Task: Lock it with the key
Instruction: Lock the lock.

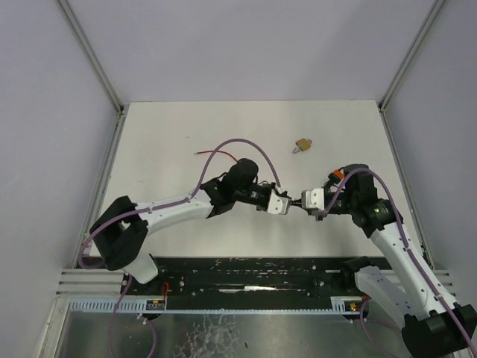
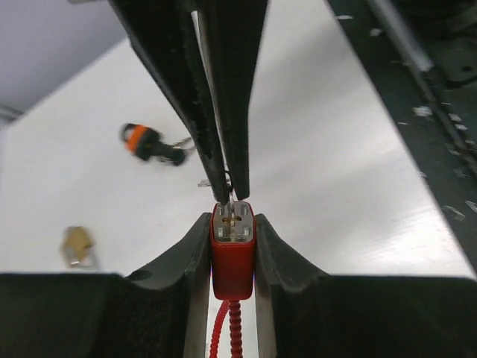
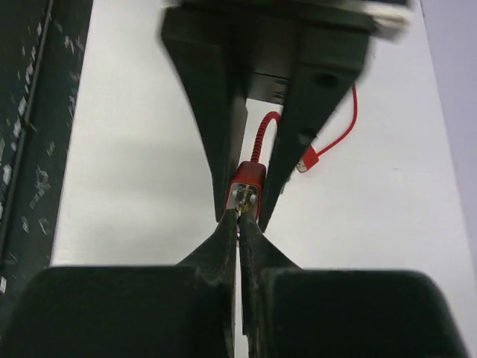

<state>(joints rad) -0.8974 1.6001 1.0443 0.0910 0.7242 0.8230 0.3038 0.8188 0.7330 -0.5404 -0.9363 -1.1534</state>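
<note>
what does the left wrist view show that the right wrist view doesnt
Only left wrist: the padlock and an orange-and-black item, both lying on the table. Only right wrist: the red cable's loose end. Both: the left gripper shut on the red cable's plug, with the right gripper closed at its face.

- My table is plain white
- A brass padlock lies toward its far side
- An orange-and-black key lies near the padlock
- The red cable has its loose end trailing on the table
</note>
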